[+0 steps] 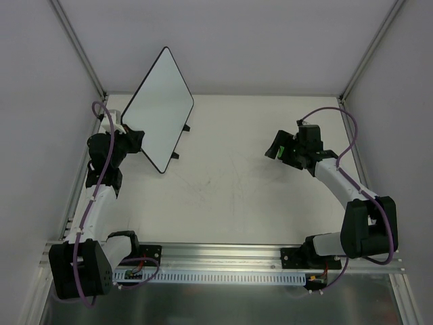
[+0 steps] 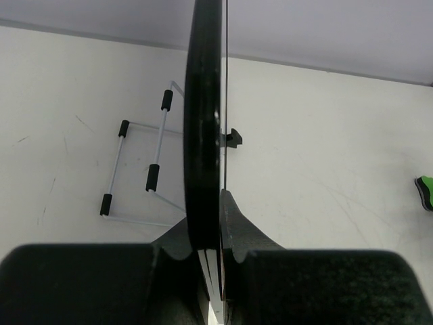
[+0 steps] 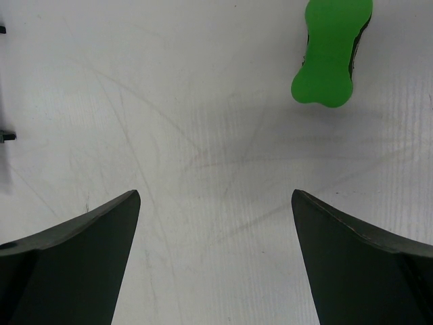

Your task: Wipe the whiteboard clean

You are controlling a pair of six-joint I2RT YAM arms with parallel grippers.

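While the whiteboard (image 1: pixel 159 108) stands tipped up on edge at the back left of the table (image 1: pixel 230 196), a wire stand props it up and the left gripper (image 1: pixel 134 141) has hold of it, its jaws pinched together on the thin black rim at the lower left side. From where I stand that looks a slim hold. A wiping push against the face could swing the board about that one pinch or slide the rim out, and it might drop off the wire stand (image 2: pixel 135 169) behind it. I cannot tell whether its bottom corner rests on the table.

The right gripper (image 3: pixel 215 203) hangs over bare table with its jaws wide apart, holding nothing. The green eraser (image 3: pixel 331 51) lies ahead and off to one side, so closing there would likely miss it.

No writing shows on the board's face, and I see no brand or label anywhere.
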